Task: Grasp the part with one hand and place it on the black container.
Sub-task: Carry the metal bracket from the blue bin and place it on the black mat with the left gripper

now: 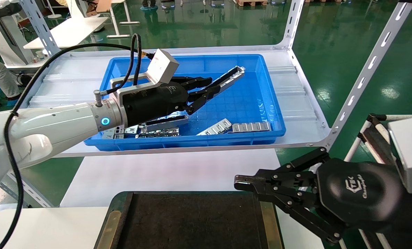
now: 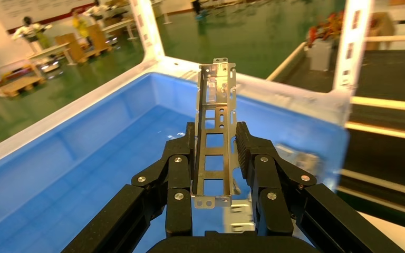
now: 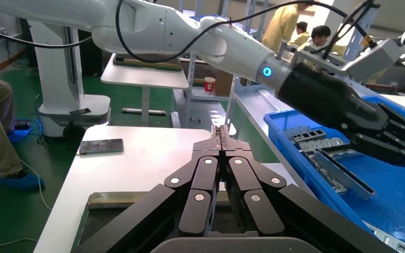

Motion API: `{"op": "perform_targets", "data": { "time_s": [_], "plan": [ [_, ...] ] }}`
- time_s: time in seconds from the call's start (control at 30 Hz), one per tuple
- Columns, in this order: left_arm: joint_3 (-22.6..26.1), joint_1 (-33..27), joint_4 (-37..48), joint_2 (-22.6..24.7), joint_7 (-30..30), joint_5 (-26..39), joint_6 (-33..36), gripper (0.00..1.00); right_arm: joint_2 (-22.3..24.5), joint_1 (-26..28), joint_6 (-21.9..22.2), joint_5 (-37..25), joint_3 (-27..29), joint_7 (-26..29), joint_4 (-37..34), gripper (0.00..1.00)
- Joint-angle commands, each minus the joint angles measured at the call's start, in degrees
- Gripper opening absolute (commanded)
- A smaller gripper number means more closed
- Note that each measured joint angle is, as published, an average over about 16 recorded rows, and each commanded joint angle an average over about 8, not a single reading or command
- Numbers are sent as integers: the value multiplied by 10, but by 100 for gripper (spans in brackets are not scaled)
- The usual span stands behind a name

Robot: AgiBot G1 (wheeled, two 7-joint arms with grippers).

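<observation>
The part (image 1: 230, 78) is a thin silver metal piece, and it is up in the air above the blue bin (image 1: 261, 103), nearer the bin's front side. The left tool (image 1: 206, 90) is closed on it, with one black finger pressing each long wall, as the left wrist view shows (image 2: 214, 132). The tool holds the part near its middle, so about half of it sticks out past the fingertips (image 2: 245, 138). That long free end could be the trouble. I think it could tip or slide in the grip if the arm swings fast, because the metal walls look smooth and thin. It could also bump the bin's wall on the way out if the arm does not lift high enough. More metal pieces (image 1: 157, 129) lie in the bin near its front wall, below the arm. The black container (image 1: 192, 221) sits well in front of the bin, on the white table (image 1: 171, 173), so the carry is long. The right tool (image 1: 242, 182) is pinched shut on nothing and hangs well above the container's right edge, so I think the part could knock into it on the way down.
</observation>
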Motion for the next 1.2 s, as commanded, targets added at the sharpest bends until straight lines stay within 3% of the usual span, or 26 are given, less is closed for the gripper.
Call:
{"op": "perform_targets", "data": {
  "time_s": [0.03,0.27,0.5,0.87,1.2],
  "plan": [
    [-5,-1,-11,-14,4,-7,24,0,0,0,0,0,0,0,0,0],
    [-9,23,-81,-73,-2,-27,87,0,0,0,0,0,0,0,0,0],
    [-9,88,-205,-137,-21,-46,89,0,0,0,0,0,0,0,0,0],
    [17,221,-376,-214,-52,-49,2,0,0,0,0,0,-1,0,0,0],
    [51,333,-407,-209,-56,-36,-114,0,0,0,0,0,-1,0,0,0]
  ]
}}
